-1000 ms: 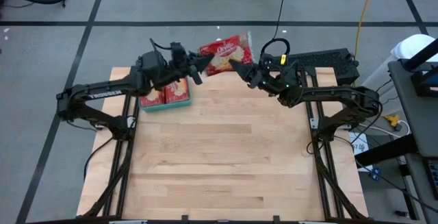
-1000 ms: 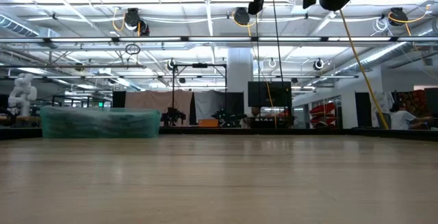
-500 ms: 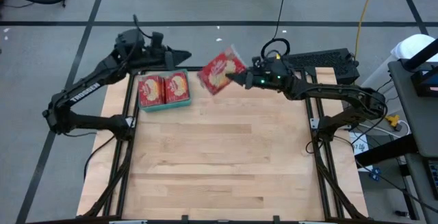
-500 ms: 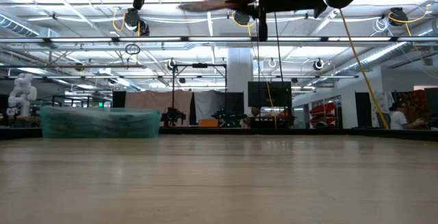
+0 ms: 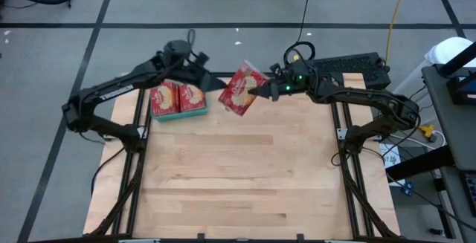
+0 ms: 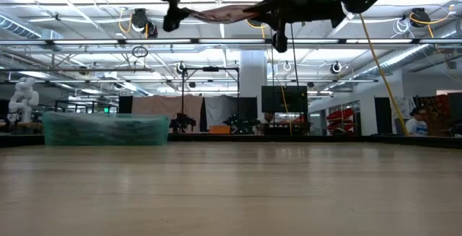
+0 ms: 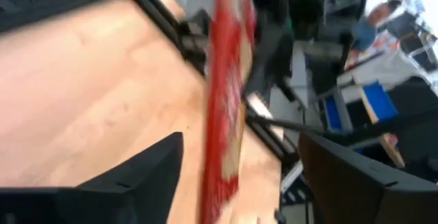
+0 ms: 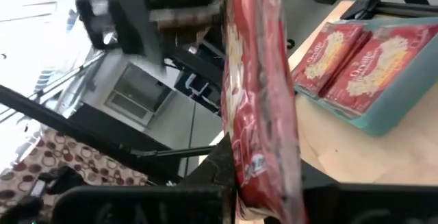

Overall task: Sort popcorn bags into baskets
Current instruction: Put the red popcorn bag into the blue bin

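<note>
Swung back toward flat red popcorn packet (image 5: 239,92); left tool (image 5: 209,80) spread, empty, just beside packet's left edge; right tool (image 5: 262,91) clenched on opposite edge; teal plastic basket (image 5: 195,114) lies left, nearer left arm.

Open industrial lab: exposed ceiling pipes (image 6: 216,42), test rigs (image 6: 209,95).

Wooden table (image 5: 238,169); black keyboard (image 5: 349,65) (far right edge)

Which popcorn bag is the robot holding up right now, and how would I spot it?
Find the teal basket at the wooden table's far left corner, with two red bags lying flat in it. Just right of it, one red popcorn bag hangs in the air, pinched by the right hand. It alone is off the table.
</note>
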Robot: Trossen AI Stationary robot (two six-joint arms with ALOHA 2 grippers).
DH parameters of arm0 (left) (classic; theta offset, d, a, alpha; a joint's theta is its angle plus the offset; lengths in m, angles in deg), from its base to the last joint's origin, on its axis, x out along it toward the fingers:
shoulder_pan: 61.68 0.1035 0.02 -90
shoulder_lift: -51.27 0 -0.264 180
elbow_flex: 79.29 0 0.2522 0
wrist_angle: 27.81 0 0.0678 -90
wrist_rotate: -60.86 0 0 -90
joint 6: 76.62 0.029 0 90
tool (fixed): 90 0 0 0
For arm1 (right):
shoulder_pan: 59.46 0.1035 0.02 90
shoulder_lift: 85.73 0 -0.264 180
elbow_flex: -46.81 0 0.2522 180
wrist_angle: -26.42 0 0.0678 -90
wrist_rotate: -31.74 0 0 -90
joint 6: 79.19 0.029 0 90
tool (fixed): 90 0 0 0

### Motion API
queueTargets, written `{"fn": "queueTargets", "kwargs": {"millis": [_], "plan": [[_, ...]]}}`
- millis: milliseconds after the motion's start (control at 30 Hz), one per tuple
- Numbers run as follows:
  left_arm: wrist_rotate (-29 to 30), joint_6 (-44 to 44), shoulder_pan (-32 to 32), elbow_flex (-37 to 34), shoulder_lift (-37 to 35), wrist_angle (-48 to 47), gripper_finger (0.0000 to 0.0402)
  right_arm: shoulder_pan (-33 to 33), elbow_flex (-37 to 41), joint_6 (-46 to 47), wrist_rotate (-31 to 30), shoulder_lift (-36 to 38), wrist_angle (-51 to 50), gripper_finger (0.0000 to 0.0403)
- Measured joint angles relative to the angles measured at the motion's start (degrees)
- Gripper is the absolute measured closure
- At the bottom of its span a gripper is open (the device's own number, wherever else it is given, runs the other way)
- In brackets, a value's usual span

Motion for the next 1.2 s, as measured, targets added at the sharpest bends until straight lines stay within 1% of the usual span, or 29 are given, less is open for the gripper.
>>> {"fn": "queueTargets", "kwargs": {"millis": [100, 167, 233, 300, 367, 433, 500, 600, 633, 667, 733, 800, 900, 967, 1000, 1100, 1200], "plan": [[0.39, 0.51, -2.1, 0.0, 2.6, 1.29, 0.0092, -2.77, 0.0, 0.46, 3.19, 0.0, 0.25, 0.0384], [0.74, 0.41, -3.08, 0.0, 4.58, 3.31, 0.0091, -4.48, -0.02, 0.39, 5.39, 0.0, 0.35, 0.0384], [0.94, -0.23, -3.33, 0.0, 6.26, 5.22, 0.0101, -5.99, -0.02, -0.15, 7.52, 0.0, 0.21, 0.0384], [2.14, -0.86, -3.63, 0.0, 7.93, 8.07, 0.0123, -7.21, -0.02, -0.98, 9.72, 0.0, 0.29, 0.0384], [2.76, -0.96, -3.63, 0.0, 9.47, 10.58, 0.0154, -8.23, -0.02, -1.79, 11.59, 0.0, 0.16, 0.0383], [2.9, -1.04, -3.67, 0.0, 10.67, 13.77, 0.0195, -9.08, -0.02, -2.56, 12.95, 0.0, -0.24, 0.0383], [2.88, -1.44, -3.49, 0.0, 11.1, 15.21, 0.0249, -9.87, -0.02, -3.49, 14.04, 0.0, -0.48, 0.0383], [4.41, -1.38, -2.74, 0.0, 11.12, 14.74, 0.0343, -10.81, -0.02, -5.05, 14.04, 0.0, -0.58, 0.0383], [4.89, -1.31, -2.51, 0.01, 11.16, 14.66, 0.037, -11.18, -0.02, -5.41, 13.78, 0.0, -0.56, 0.0383], [5.45, -1.32, -2.2, 0.02, 11.18, 14.47, 0.0381, -11.44, -0.02, -5.65, 13.57, -0.03, -0.57, 0.0383], [5.71, -1.95, -1.41, 0.02, 11.18, 14.29, 0.038, -11.97, -0.02, -5.74, 12.36, -0.04, -0.7, 0.0379], [5.7, -3.2, -0.4, 0.02, 11.18, 14.12, 0.0377, -12.31, -0.04, -6.47, 9.69, -0.04, -0.43, 0.0367], [6.34, -4.01, 1.1, 0.02, 10.52, 12.27, 0.0386, -13.66, -0.04, -6.61, 9.3, -0.04, -0.65, 0.0335], [7.43, -3.94, 1.85, 0.02, 9.8, 9.15, 0.0387, -14.48, -0.04, -6.62, 9.32, 0.0, -2.06, 0.0312], [8.55, -3.92, 2.11, 0.06, 9.57, 7.42, 0.0387, -14.94, -0.04, -6.85, 9.35, 0.04, -3.22, 0.0301], [13.55, -3.0, 3.57, -0.72, 7.44, -2.32, 0.0386, -15.96, -0.04, -8.15, 9.56, 0.04, -6.68, 0.0273], [19.24, -2.88, 4.52, -2.37, 4.41, -5.86, 0.0386, -16.65, -0.04, -9.48, 9.64, 0.07, -8.76, 0.0256]]}}
